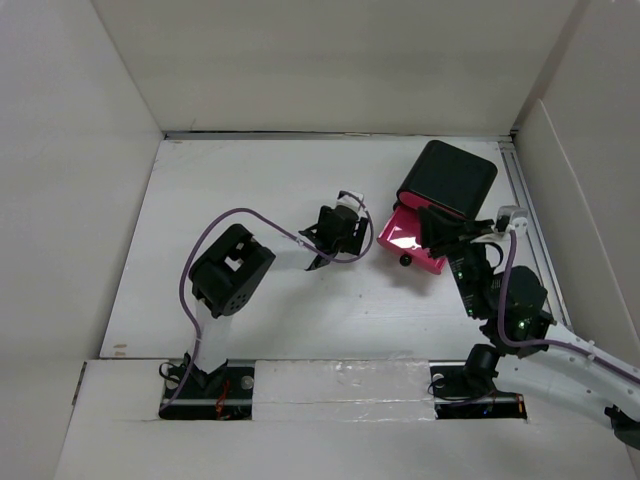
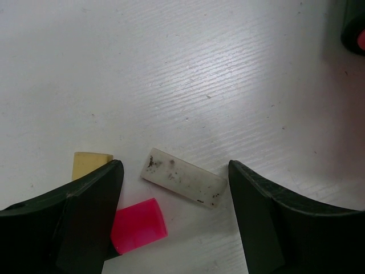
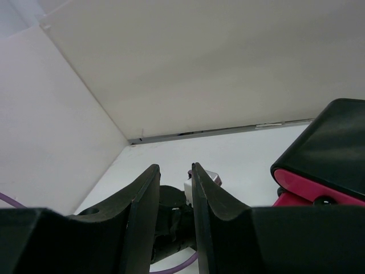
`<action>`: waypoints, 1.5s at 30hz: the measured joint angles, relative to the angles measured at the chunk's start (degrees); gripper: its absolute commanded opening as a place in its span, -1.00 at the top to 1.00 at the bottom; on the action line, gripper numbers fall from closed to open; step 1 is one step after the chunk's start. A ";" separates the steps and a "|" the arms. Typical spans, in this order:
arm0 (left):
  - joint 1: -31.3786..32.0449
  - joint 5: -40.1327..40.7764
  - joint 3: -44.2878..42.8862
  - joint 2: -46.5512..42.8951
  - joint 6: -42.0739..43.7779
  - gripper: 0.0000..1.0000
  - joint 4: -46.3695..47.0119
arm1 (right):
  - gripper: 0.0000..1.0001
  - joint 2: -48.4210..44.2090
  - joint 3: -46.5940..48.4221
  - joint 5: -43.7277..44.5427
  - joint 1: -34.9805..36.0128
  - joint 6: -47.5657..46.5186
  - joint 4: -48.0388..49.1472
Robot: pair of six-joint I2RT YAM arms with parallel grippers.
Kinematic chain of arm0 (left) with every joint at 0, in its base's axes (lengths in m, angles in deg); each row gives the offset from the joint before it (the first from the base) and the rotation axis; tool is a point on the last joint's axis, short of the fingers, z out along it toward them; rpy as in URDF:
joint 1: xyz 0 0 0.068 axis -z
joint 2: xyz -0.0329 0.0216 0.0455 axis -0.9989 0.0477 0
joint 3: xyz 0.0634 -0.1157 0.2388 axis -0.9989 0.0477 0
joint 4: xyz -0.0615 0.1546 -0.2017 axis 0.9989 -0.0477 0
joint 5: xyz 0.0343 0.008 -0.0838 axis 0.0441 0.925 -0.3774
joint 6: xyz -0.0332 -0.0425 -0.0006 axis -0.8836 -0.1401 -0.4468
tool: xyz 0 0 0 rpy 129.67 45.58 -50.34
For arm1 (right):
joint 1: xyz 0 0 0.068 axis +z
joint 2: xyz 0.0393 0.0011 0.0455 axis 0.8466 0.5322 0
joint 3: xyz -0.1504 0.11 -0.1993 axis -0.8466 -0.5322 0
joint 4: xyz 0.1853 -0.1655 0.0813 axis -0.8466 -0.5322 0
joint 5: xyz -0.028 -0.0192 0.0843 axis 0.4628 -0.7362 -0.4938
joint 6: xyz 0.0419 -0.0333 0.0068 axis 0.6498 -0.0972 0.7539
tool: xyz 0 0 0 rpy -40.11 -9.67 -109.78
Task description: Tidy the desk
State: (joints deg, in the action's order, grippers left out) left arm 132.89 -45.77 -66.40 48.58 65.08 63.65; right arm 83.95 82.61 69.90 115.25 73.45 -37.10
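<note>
The desk (image 1: 250,190) is a wide white tabletop. My left gripper (image 1: 322,252) points down at it near the middle and stands open. In the left wrist view a dirty white eraser (image 2: 183,178) lies flat between the left gripper's (image 2: 174,164) fingers, touching neither. A pink piece (image 2: 138,225) lies by the left finger and a yellow piece (image 2: 91,164) is partly hidden behind it. My right gripper (image 1: 440,232) hovers over the open pink drawer (image 1: 408,240). In the right wrist view the right gripper (image 3: 174,174) is open, with a narrow gap and nothing in it.
A black box (image 1: 447,178) with pink drawers stands at the back right, its lower drawer pulled out toward the middle. A small dark knob (image 1: 406,260) shows at the drawer's front. White walls close in the desk on three sides. A metal rail (image 1: 528,210) runs along the right edge.
</note>
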 measured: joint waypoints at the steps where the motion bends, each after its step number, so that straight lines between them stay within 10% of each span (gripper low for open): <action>1: 0.00 -0.07 -0.09 0.13 0.22 -0.36 0.15 | 0.30 -0.09 0.00 0.00 0.00 -0.02 0.00; 18: -0.11 -1.86 -0.20 0.22 1.81 0.26 0.37 | 0.30 -0.42 0.00 -0.02 0.00 0.00 0.00; 45: -0.24 -4.66 1.97 -10.25 -0.55 0.24 -6.45 | 0.30 0.07 0.00 -0.39 0.00 0.00 0.00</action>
State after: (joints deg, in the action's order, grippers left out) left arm 132.65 -50.43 -64.43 38.33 64.54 57.20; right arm 84.02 82.61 69.51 115.25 73.45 -37.10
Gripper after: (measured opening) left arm 0.460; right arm 0.351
